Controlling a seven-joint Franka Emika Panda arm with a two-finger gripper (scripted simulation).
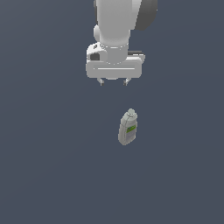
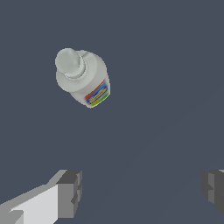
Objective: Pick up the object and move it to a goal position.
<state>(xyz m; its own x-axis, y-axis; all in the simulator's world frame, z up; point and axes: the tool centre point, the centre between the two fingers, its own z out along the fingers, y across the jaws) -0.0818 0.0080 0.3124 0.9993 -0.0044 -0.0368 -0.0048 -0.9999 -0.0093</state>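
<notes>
A small pale grey-beige bottle [image 1: 127, 127] with rounded shoulders, a narrower cap and a green-and-white label stands on the dark grey floor near the middle of the exterior view. In the wrist view the bottle [image 2: 83, 78] shows from above, cap up, with a colourful label on its side. My gripper [image 1: 113, 82] hangs above the floor, behind the bottle and slightly toward the exterior view's left, apart from it. The gripper [image 2: 140, 190] is open and empty, with the fingers [image 2: 70, 192] spread wide.
A plain dark grey floor [image 1: 43, 166] fills both views. No other objects or edges show.
</notes>
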